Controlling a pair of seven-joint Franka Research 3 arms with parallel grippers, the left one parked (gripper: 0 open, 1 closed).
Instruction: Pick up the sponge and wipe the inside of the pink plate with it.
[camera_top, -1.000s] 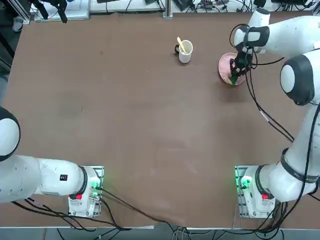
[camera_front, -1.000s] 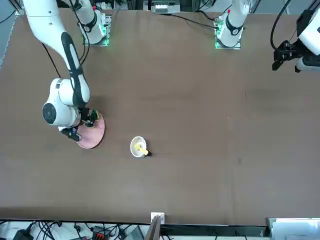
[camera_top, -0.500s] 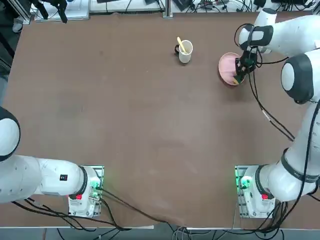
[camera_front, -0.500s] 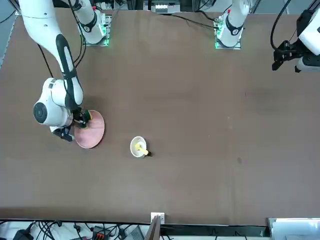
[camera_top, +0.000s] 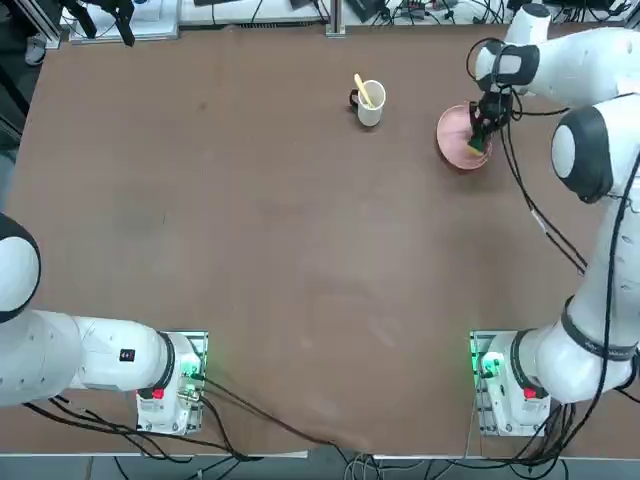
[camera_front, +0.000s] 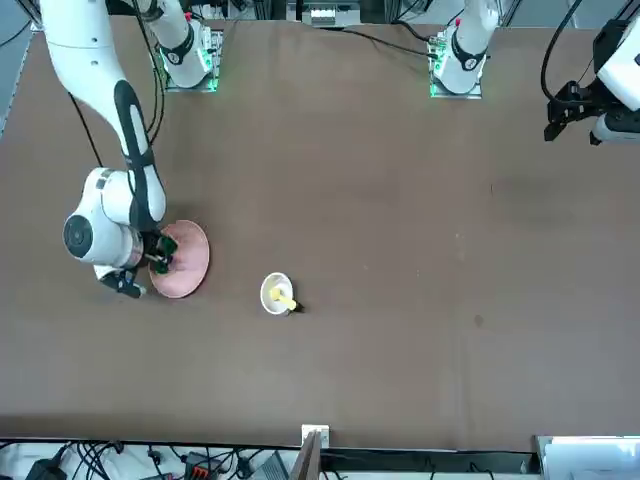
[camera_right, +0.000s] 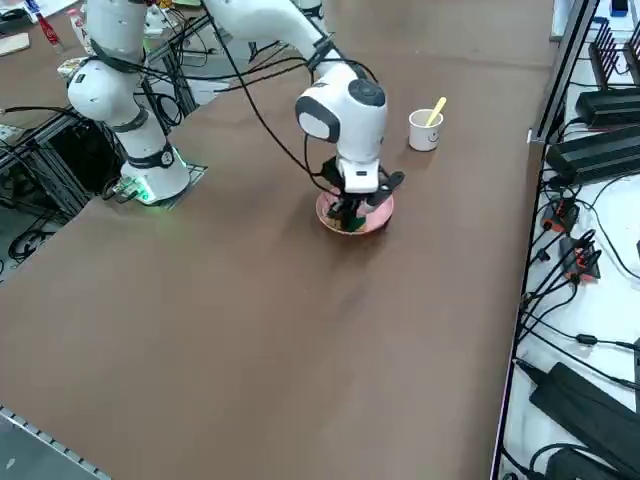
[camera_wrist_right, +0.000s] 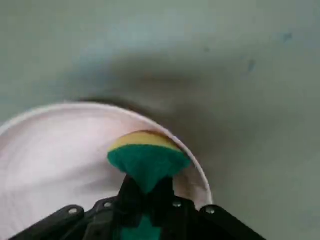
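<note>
The pink plate (camera_top: 455, 135) lies at the right of the table. My right gripper (camera_top: 481, 133) stands over the plate's right rim, shut on the sponge (camera_top: 476, 147). In the wrist view the sponge (camera_wrist_right: 148, 161) shows green with a yellow layer behind; its tip presses against the inside of the pink plate (camera_wrist_right: 55, 160) near the rim, clamped by the gripper (camera_wrist_right: 148, 194). The front view has the gripper (camera_front: 158, 258) at the plate's (camera_front: 190, 262) left side. From the right side, the gripper (camera_right: 347, 213) stands down on the plate (camera_right: 372, 216).
A white mug (camera_top: 371, 104) with a yellow utensil stands left of the plate, a short gap away, and shows too as the mug (camera_front: 277, 294) in the front view. The table's right edge lies well beyond the plate. Cables run along the far edge.
The wrist has swung out toward the table's right edge. The sponge has slid from the plate's near part to its right rim, still held.
</note>
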